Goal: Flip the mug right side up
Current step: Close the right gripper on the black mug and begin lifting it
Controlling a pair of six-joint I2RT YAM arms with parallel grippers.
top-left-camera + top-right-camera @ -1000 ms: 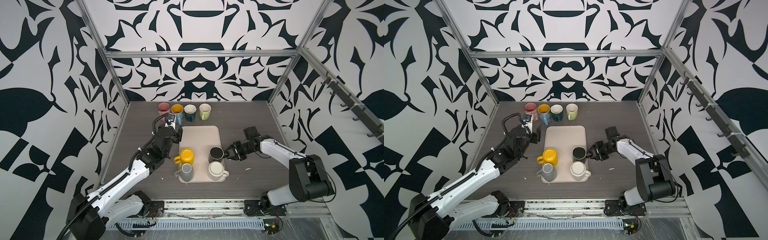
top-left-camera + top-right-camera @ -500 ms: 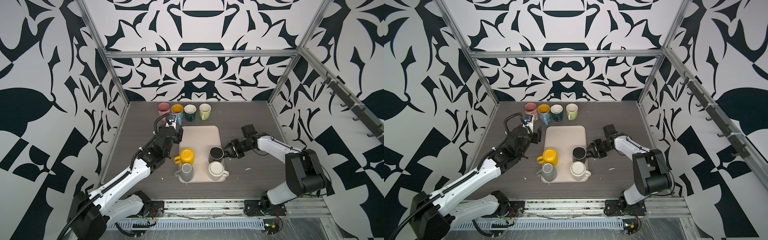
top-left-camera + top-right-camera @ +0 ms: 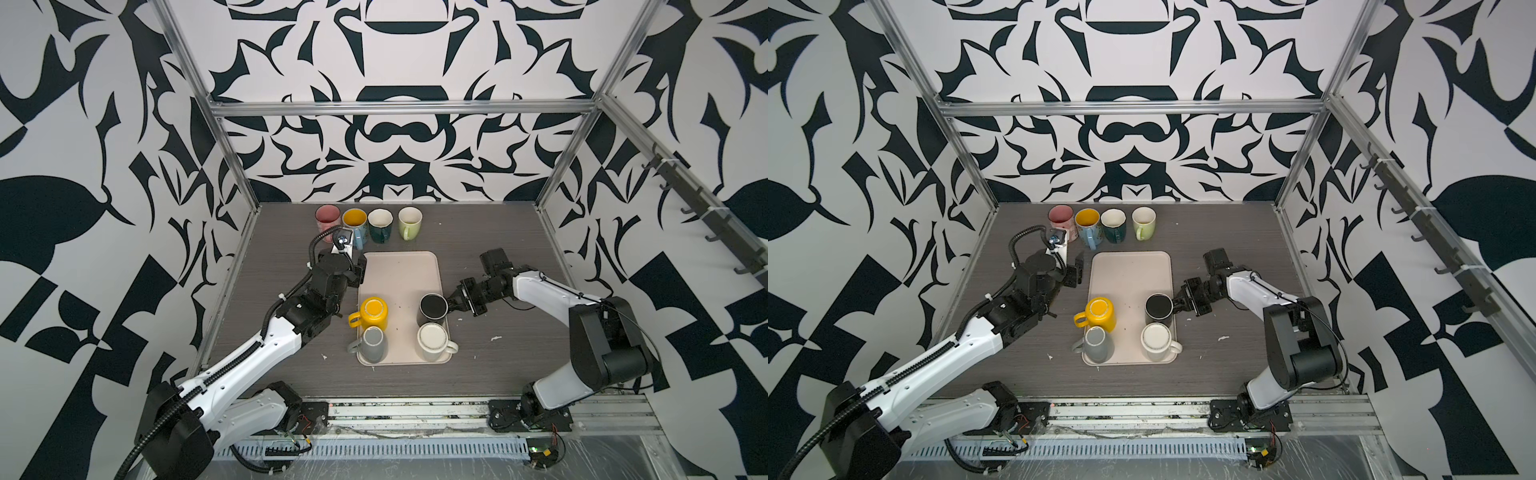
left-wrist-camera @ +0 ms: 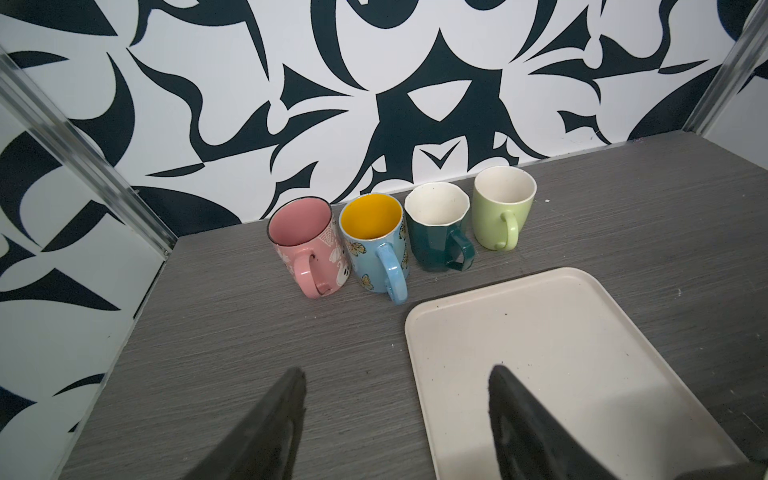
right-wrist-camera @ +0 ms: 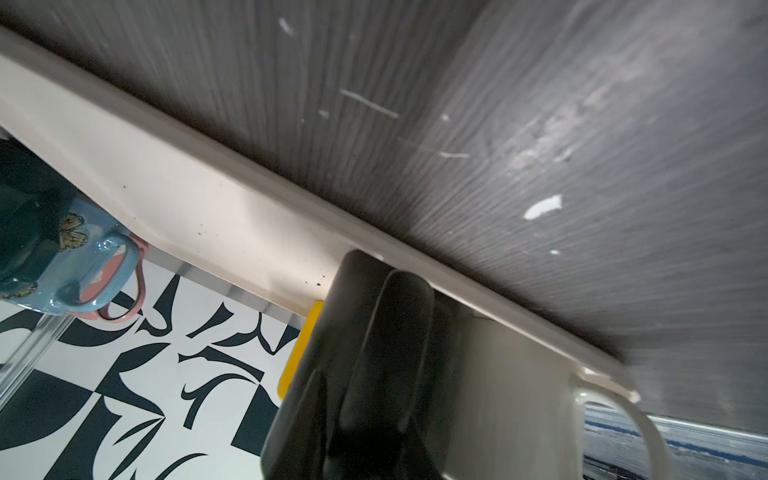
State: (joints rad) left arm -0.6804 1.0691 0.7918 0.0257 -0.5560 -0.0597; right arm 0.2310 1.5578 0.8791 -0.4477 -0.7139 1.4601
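Base up, a black mug (image 3: 433, 307) (image 3: 1158, 307) stands at the right edge of a beige tray (image 3: 399, 274). My right gripper (image 3: 454, 302) (image 3: 1179, 306) lies low on the mug's right side. In the right wrist view the mug's handle (image 5: 399, 332) sits between the dark fingers, which are closing on it. My left gripper (image 3: 357, 270) (image 4: 397, 371) hangs open above the tray's back left corner and holds nothing.
A yellow mug (image 3: 373, 311), a grey mug (image 3: 372, 343) and a white mug (image 3: 432, 340) also stand base up on the tray. Several upright mugs, from pink (image 3: 327, 216) to light green (image 3: 409, 220), line the back wall. White flecks (image 3: 495, 338) lie on the table right of the tray.
My right gripper is closing on the black mug's handle, and its arm has shifted slightly. The left arm has barely moved and no mug has shifted.
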